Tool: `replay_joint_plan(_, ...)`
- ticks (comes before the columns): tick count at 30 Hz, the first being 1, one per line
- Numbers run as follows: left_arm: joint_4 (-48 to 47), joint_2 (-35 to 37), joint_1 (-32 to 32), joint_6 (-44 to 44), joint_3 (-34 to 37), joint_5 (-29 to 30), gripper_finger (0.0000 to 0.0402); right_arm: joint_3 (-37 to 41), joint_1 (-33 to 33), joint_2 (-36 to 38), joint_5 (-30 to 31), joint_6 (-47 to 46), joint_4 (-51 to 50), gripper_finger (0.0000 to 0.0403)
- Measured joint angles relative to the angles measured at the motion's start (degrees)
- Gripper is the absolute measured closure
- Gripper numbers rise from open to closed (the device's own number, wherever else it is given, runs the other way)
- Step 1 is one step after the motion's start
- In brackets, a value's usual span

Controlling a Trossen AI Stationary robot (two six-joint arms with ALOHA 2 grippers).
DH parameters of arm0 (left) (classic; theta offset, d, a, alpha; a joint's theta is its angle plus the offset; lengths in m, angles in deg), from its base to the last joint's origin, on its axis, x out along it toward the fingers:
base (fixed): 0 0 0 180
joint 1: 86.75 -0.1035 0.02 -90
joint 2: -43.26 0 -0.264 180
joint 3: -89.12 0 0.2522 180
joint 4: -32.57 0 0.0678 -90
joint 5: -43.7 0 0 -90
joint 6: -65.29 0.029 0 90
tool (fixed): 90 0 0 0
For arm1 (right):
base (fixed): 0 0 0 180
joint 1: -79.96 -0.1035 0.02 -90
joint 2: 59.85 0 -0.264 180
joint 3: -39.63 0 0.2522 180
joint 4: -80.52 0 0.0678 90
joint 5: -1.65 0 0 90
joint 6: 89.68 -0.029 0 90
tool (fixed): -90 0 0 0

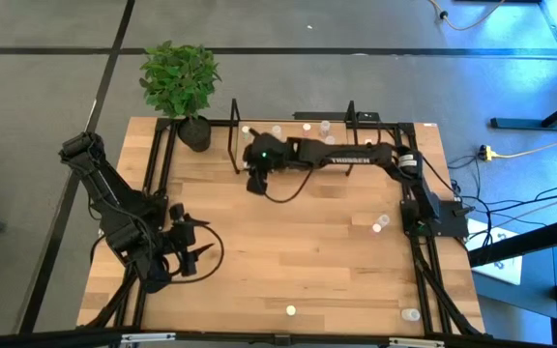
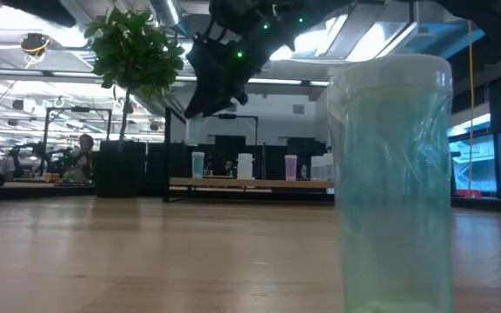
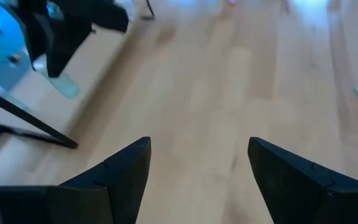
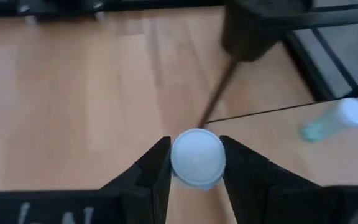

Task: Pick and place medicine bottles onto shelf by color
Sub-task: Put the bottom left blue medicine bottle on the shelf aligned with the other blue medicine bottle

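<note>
Near the upper middle of the high view, the right claw (image 1: 258, 166) hangs over the left end of the shelf (image 1: 337, 145), with its dark arm stretched leftward from the surface's right edge. Its own wrist view shows the claw (image 4: 196, 163) closed on a white-capped bottle (image 4: 197, 158), one finger pressing each side of the round cap. Beyond it in that view, a pale green bottle (image 4: 337, 121) stands upright on the light board of the shelf (image 4: 278, 134), past the thin black wire.

At the lower left of the high view, the left claw (image 1: 187, 240) sits over bare wood, well apart from the shelf. From its wrist view the claw (image 3: 197, 165) is spread wide with nothing between its fingers.

Along the shelf in the high view, several small pale bottles (image 1: 307, 127) stand in a row. Loose bottles remain on the surface (image 1: 288, 222): a pair (image 1: 381, 223) toward the right middle, one (image 1: 291, 310) at the bottom centre and one (image 1: 410, 314) at the lower right.

In the low view, a large clear-green bottle (image 2: 394, 183) fills the right foreground, and the shelf (image 2: 250, 183) sits far back carrying small bottles. A potted plant (image 1: 180, 87) stands at the surface's upper left corner.
</note>
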Motion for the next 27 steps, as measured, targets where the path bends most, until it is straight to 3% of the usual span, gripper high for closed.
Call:
replay_joint_plan(6, 0.0, 0.0, -1.68, 0.02, 0.0, 3.87, 0.0138, 0.02, 2.56, 0.0, -0.07, -0.01, 3.63, 0.0276)
replay_joint_plan(27, -0.02, 0.0, -4.25, 0.44, 0.02, 1.76, 0.0138, 0.11, 6.83, -4.28, -0.02, -0.06, 9.78, 0.0276)
